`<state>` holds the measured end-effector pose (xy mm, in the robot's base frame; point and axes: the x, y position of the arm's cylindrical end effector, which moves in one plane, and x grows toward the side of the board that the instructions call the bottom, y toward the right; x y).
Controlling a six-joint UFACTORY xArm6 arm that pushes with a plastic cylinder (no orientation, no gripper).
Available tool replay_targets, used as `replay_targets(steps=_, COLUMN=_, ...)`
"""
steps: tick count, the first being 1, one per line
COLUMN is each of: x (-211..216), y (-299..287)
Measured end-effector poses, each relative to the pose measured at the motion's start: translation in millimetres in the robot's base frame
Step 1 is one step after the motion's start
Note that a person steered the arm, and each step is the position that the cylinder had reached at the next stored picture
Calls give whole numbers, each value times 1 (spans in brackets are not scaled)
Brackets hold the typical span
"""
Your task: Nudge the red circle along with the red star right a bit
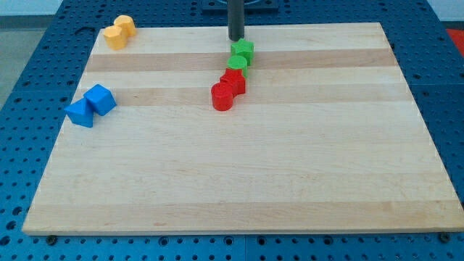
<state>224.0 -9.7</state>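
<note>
1. Camera view: wooden board (239, 181) lying on a blue perforated table (29, 43); board fills most of the frame.
2. My tip (236, 39) is at the view's top centre, the dark rod coming down from the top edge. No claw on this rig, just the rod, so nothing to call open or closed.
3. Tip sits just above-left of the green blocks, close to the upper one; can't tell if touching.
4. Red circle (222, 97): short cylinder, a little above the board's centre, slightly left of the middle line. Lowest block of the centre chain.
5. Red star (233, 81): just up-right of the red circle, touching or nearly so.
6. Green blocks: upper one (243, 50) looks star-like; the lower green one (237, 63) is a cylinder. Both stacked along the chain directly above the red star, lower green pressed against it.
7. Whole chain runs diagonally: red circle at lower left, up to the top green block at upper right, then the tip.
8. Blue blocks at the view's left: blue cube (100, 98) and blue triangle-like block (80, 113), touching each other.
9. Yellow blocks at top-left corner: two (125, 25), (114, 36), side by side, shapes unclear.
10. Blue and yellow pairs are well apart from the tip and the red blocks.
</note>
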Motion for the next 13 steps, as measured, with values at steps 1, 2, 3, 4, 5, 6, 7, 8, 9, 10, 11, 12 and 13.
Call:
replay_targets(steps=1, x=19, y=0)
replay_targets(steps=2, x=43, y=0)
replay_targets(steps=3, x=46, y=-14)
replay_targets(steps=4, x=33, y=-39)
replay_targets(steps=5, x=21, y=-53)
replay_targets(steps=6, x=21, y=-54)
replay_targets(steps=7, x=19, y=-70)
replay_targets(steps=8, x=32, y=-113)
replay_targets(steps=9, x=57, y=-141)
replay_targets(steps=10, x=111, y=-141)
replay_targets(steps=11, x=141, y=-141)
replay_targets(steps=12, x=159, y=-141)
replay_targets(steps=13, x=173, y=-130)
